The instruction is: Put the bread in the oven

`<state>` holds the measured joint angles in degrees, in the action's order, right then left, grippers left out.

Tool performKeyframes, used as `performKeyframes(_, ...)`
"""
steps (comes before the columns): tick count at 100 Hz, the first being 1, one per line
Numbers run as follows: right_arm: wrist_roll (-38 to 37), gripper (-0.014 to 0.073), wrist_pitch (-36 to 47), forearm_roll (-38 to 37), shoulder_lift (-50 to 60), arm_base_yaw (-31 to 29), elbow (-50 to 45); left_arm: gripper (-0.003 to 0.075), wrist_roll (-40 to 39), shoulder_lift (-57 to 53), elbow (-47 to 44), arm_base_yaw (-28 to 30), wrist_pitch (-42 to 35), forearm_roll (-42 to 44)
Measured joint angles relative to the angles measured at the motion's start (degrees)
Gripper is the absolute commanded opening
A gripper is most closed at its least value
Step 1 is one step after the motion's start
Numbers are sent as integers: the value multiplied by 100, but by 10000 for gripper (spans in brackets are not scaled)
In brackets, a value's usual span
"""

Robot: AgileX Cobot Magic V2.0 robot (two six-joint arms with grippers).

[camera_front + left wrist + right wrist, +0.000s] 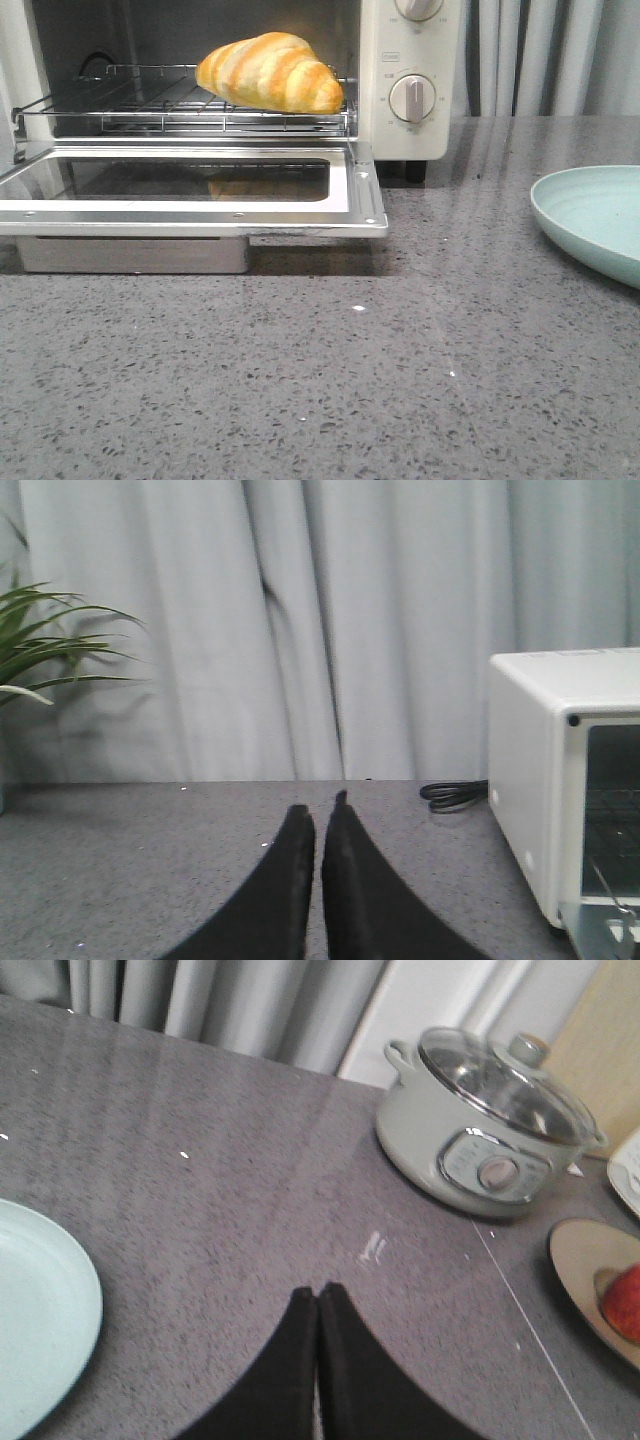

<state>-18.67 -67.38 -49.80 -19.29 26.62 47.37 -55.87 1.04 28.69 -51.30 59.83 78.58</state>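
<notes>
In the front view the grey speckled countertop fills the near ground. At about 3 o'clock a pale green plate holds nothing visible. Farther back, at 10 to 11 o'clock, the oven stands with its glass door folded down flat toward the camera. The bread lies on the wire rack inside the oven cavity, toward the rack's right end, close to the front edge. Two round dials sit on the panel to the right of the cavity.

Neither arm appears in the front view. The left wrist view shows the left gripper with its fingers pressed together and nothing between them, above the countertop. Beyond it are the oven's side at 3 o'clock, a black cord beside it, a green plant at 9 o'clock and a grey curtain behind.

The right wrist view shows the right gripper likewise closed and holding nothing. The plate's edge lies near it; farther off stand a lidded cooker pot and a tan dish holding a red fruit.
</notes>
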Motion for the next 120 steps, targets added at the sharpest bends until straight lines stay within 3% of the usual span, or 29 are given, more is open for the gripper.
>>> performKeyframes(23, -262, -65, -368, -94, 684, 11, -231, -20, 551, -137, 0, 0, 454, 12)
performKeyframes(61, -324, -65, -548, -169, 1732, 321, -836, -20, 915, -137, -421, 0, -936, -1210)
performKeyframes(89, -335, -65, -551, -136, 1852, 332, -849, -20, 915, -137, -446, 0, -980, -2277)
performKeyframes(120, -335, -65, -551, -136, 1852, 332, -849, -20, 915, -137, -446, 0, -980, -2388)
